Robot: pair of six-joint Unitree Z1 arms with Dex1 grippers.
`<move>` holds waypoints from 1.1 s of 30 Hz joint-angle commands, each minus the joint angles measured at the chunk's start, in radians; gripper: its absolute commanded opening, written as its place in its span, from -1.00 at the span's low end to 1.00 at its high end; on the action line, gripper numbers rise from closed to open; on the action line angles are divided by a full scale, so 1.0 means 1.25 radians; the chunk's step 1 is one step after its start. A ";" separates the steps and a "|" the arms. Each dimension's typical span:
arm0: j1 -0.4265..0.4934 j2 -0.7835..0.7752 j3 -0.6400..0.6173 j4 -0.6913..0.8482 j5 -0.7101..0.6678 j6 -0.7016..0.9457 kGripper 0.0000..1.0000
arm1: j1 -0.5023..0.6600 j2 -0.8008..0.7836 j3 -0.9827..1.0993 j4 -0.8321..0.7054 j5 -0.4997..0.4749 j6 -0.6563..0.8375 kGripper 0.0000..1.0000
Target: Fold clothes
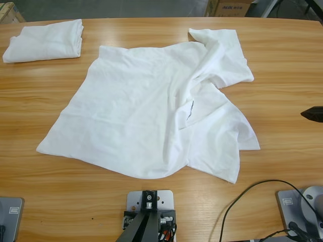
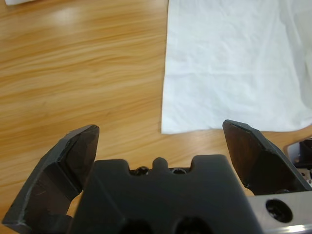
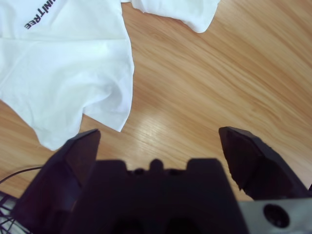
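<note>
A large white T-shirt (image 1: 146, 111) lies spread and rumpled in the middle of the table, its right side bunched into folds around a tiny dark printed mark (image 1: 190, 111). A second white T-shirt (image 1: 45, 40) lies folded at the far left corner. My left gripper (image 2: 161, 126) is open and holds nothing; it hovers over bare wood just short of a corner of the spread shirt (image 2: 234, 63). My right gripper (image 3: 159, 131) is also open and holds nothing, above bare wood beside the shirt's sleeve and the printed lettering (image 3: 39, 14). Its black tip (image 1: 313, 114) pokes in at the right edge of the high view.
A black cable (image 1: 252, 194) loops over the table's near right part and shows again as the cable (image 3: 14, 176) in the right wrist view. A cardboard box (image 1: 229, 6) stands beyond the table's far edge. Bare wood (image 1: 282, 60) surrounds the shirts.
</note>
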 commanded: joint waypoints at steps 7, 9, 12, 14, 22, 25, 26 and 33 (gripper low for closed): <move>-0.195 0.416 -0.405 0.027 0.001 0.239 1.00 | -0.009 0.068 -0.134 0.027 -0.024 -0.003 1.00; -0.217 0.500 -0.465 0.041 -0.002 0.321 0.91 | -0.009 0.078 -0.132 0.030 -0.013 -0.002 1.00; -0.218 0.641 -0.569 0.074 -0.007 0.398 0.84 | -0.009 0.081 -0.128 0.035 0.018 -0.002 1.00; -0.218 0.724 -0.637 0.076 -0.054 0.436 0.84 | -0.009 0.095 -0.126 0.030 0.036 -0.004 1.00; -0.269 0.979 -0.685 0.026 -0.075 0.695 0.99 | -0.009 0.201 -0.132 -0.006 0.051 -0.004 1.00; -0.252 1.025 -0.703 0.024 -0.045 0.698 1.00 | -0.009 0.232 -0.135 -0.023 0.066 -0.004 1.00; -0.249 1.046 -0.712 0.025 -0.045 0.713 1.00 | -0.009 0.240 -0.138 -0.026 0.067 -0.004 1.00; -0.257 1.163 -0.759 0.042 -0.051 0.907 1.00 | -0.045 0.263 -0.125 -0.037 0.067 -0.005 1.00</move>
